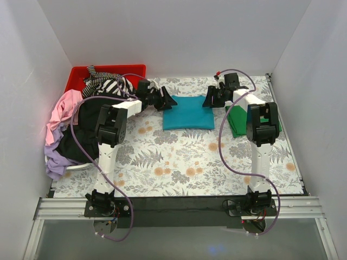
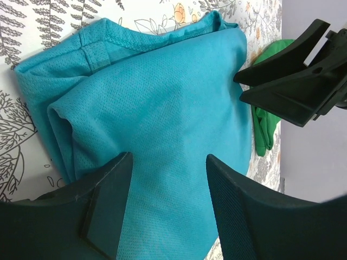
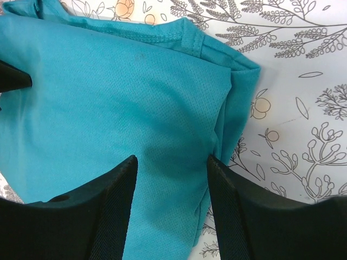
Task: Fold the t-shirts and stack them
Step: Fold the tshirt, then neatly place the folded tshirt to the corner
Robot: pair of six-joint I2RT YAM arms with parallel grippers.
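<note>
Open-jawed, the left gripper [image 2: 168, 160] and right gripper [image 3: 172, 160] are hovering at opposite ends of the folded teal t-shirt [image 1: 188, 112] lying on the table [image 1: 179, 162]. Just beside it, the green t-shirt [image 1: 234, 124] is lying apparently folded, not yet stacked; heaped shirts [image 1: 68, 111] are waiting at the left edge.

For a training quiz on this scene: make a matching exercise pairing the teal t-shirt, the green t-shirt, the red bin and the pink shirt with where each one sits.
Things:
1. teal t-shirt
2. green t-shirt
3. red bin
4. pink shirt

Places:
A. far left corner of the table
B. folded flat near the middle
C. right side
D. on the loose heap at the left edge

Pairs: 1-B, 2-C, 3-A, 4-D
</note>
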